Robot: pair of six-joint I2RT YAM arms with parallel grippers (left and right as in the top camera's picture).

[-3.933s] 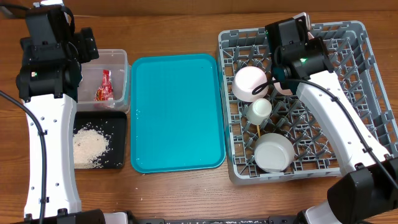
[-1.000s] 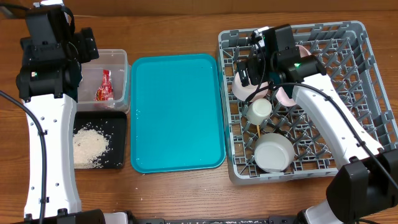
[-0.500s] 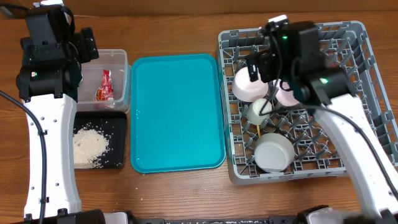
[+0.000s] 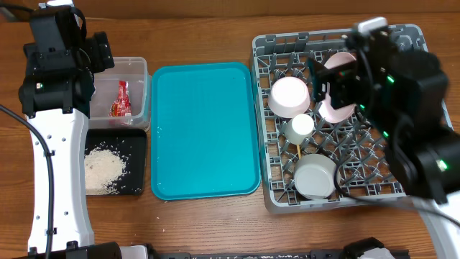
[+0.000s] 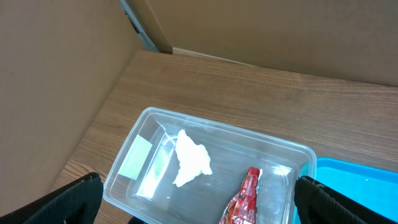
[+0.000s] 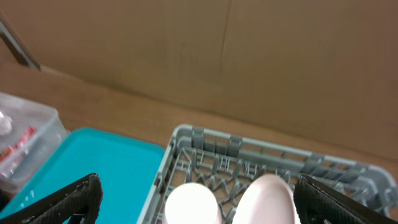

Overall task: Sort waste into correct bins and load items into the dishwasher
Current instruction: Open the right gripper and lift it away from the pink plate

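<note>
Landmark: teal tray (image 4: 205,129), mid-table, nothing on it.
Waste: both bins sit just beside the teal tray's left-arm edge. The clear tub (image 4: 138,86), level with the tray's far end, holds the tissue wad (image 5: 189,158) and red wrapper (image 4: 121,101). The black tray (image 4: 136,180), level with its near end, holds the rice (image 4: 104,169).
Items: the dish rack (image 4: 260,122) sits just beside the teal tray's other long edge. In it we see a pink plate (image 4: 332,111) on edge, a large cup (image 4: 289,97), a small cup (image 4: 300,127) and a bowl (image 4: 316,178). We cannot make out the chopsticks for certain.
Left gripper (image 5: 199,208): fingers spread fully, nothing held, hanging over the tub.
Right gripper (image 6: 199,208): equally wide and empty, above the rack's rows level with the teal tray's far end, well clear of the plate.
Step, as we read it: sorting and loading look done, so we need only take the right arm clear.
Doing it well: we would rise straight up first, then swing away. We would keep the fingers off the plate's rim.
Risk: an edge-standing plate tips easily if nudged.
</note>
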